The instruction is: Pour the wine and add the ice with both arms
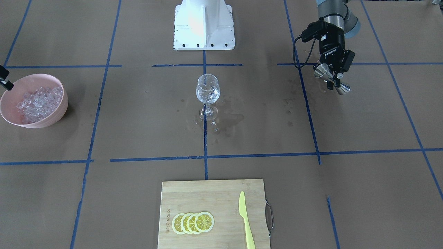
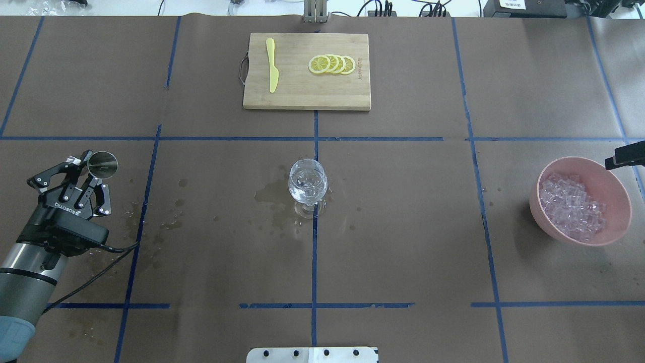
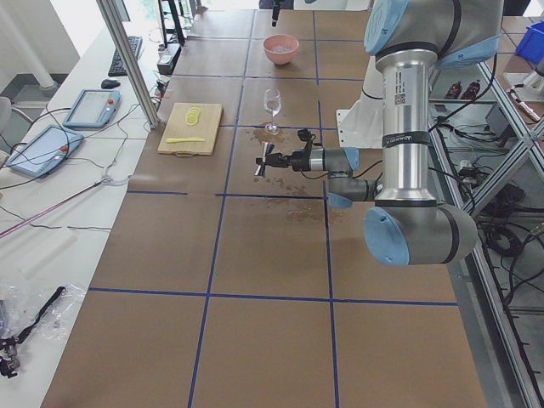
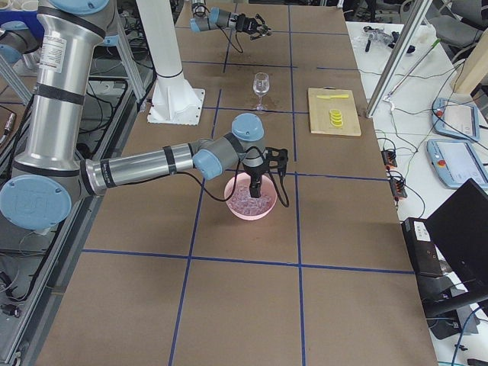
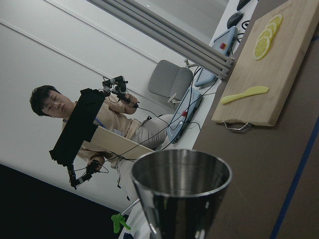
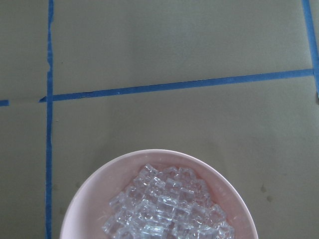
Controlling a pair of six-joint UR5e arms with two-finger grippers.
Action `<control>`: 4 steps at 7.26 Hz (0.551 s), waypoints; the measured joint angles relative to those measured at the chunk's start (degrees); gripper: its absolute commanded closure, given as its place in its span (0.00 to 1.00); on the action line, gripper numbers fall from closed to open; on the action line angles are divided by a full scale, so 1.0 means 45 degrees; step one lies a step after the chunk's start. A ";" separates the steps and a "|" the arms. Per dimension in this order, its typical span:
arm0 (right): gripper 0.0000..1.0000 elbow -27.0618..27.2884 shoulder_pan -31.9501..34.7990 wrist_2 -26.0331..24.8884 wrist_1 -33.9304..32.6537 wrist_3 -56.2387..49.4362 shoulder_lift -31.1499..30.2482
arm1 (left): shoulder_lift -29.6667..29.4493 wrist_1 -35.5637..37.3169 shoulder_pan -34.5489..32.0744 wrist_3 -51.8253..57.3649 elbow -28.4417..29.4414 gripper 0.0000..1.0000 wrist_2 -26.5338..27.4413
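A clear wine glass [image 1: 208, 90] stands at the table's middle, also in the overhead view [image 2: 307, 184], with a little clear wine in its bowl. Ice cubes [image 2: 569, 206] are heaped in a pink bowl [image 2: 617, 194], also in the right wrist view [image 6: 164, 209]. My left gripper [image 2: 91, 174] is shut on a steel jigger [image 2: 102, 164] and holds it above the table, far to the glass's side; the jigger also shows in the front view [image 1: 332, 79] and the left wrist view [image 5: 182, 194]. My right gripper [image 4: 255, 185] hangs over the bowl. Its fingers are open.
A bamboo cutting board [image 2: 302, 96] at the far middle carries lemon slices [image 2: 332, 64] and a yellow knife [image 2: 272, 70]. Wet spill marks [image 2: 272, 194] lie around the glass and near the left arm. The white pedestal [image 1: 204, 24] stands at the robot's side.
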 measured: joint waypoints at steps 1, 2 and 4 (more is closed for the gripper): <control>0.00 -0.0228 -0.0235 -0.0294 0.0239 0.0023 -0.0017 | 0.0034 -0.0064 0.0000 -0.1306 0.0096 1.00 0.0013; 0.00 -0.0406 -0.0524 -0.0672 0.0362 0.0043 -0.0038 | 0.0037 -0.0073 0.0022 -0.2979 0.0142 1.00 0.0008; 0.00 -0.0698 -0.1066 -0.1320 0.0826 0.0266 -0.0102 | 0.0032 -0.0057 0.0077 -0.6355 0.0246 1.00 -0.0075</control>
